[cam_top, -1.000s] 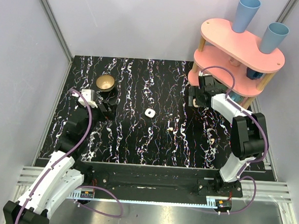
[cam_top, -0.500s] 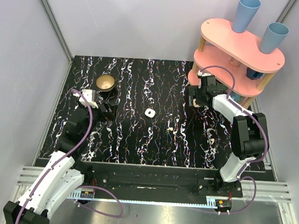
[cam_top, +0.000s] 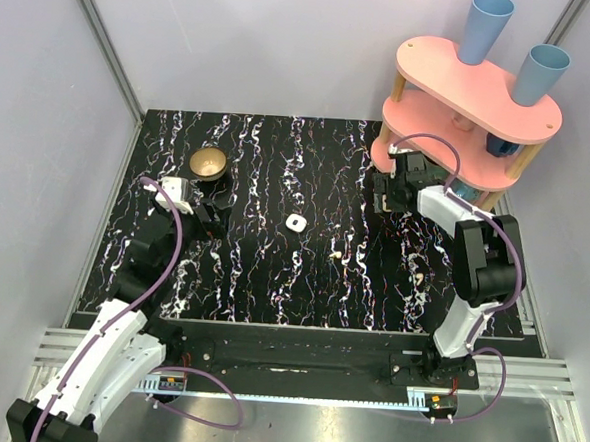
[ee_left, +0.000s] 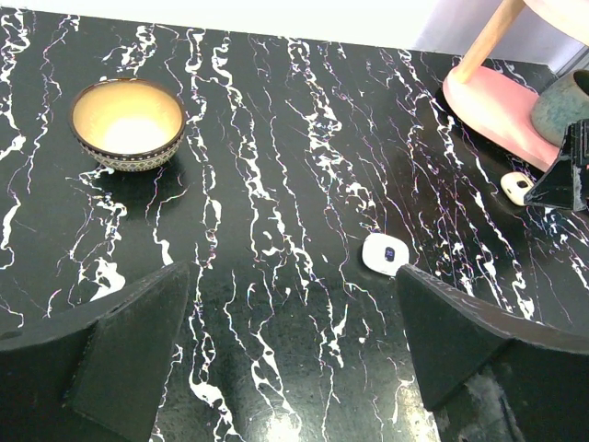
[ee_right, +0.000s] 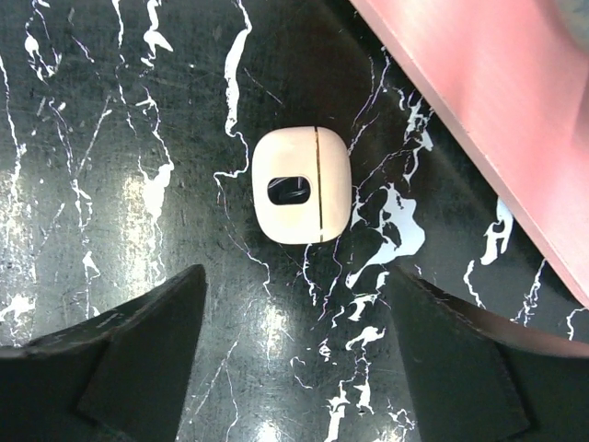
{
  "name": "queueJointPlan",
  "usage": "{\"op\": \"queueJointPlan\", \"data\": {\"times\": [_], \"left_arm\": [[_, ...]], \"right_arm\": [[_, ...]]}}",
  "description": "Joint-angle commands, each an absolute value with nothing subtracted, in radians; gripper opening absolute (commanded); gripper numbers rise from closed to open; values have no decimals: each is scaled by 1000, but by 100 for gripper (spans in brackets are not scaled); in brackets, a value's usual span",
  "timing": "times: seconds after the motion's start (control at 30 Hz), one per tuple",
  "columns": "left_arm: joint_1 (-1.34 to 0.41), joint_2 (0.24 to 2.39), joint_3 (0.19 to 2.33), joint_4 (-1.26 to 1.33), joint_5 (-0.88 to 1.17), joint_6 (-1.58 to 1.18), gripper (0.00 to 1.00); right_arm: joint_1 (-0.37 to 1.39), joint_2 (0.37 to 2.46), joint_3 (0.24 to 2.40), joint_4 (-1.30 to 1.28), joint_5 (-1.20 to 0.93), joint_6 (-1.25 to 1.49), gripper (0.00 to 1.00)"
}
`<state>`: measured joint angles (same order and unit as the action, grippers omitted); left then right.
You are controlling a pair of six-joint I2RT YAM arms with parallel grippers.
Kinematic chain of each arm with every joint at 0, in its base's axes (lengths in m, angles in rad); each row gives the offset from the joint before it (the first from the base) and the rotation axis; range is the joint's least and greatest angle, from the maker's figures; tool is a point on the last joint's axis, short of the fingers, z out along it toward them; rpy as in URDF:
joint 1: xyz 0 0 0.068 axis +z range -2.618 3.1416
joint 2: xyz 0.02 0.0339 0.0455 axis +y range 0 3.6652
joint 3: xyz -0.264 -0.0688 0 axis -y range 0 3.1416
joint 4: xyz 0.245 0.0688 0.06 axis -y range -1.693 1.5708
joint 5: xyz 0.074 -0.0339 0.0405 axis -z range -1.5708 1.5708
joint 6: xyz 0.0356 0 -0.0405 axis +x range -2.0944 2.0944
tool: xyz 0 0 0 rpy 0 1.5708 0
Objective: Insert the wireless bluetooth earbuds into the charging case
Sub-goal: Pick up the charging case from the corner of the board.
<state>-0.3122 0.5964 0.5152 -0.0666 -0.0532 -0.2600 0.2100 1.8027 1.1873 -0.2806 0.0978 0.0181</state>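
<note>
Hovering wide open over the closed cream charging case (ee_right: 302, 185) lying flat on the counter (ee_right: 138, 138), the right end effector (ee_right: 294, 276) faces a light, rigid, slippery shell, probably best pinched across its straight sides.

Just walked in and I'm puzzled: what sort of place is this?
Probably a robotics test booth: two robot arms bolted beside a marbled table, plain walls enclosing it, props like a bowl and pink shelf.
</note>
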Motion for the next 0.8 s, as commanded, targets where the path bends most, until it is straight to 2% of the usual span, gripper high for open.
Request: {"op": "queueJointPlan", "data": {"times": [0.0,0.4,0.77], "left_arm": [[-307,587,529,-38,-48,-244,99],[-307,601,529,-34,-40,-242,99],[-307,606,526,-29,-35,-245,99]], "right_arm": [[204,1827,1227,-247,84,-25,84],[203,1899,1256,-229,123,-60,74],[203,1940,1289,-207,132,-101,72]]}}
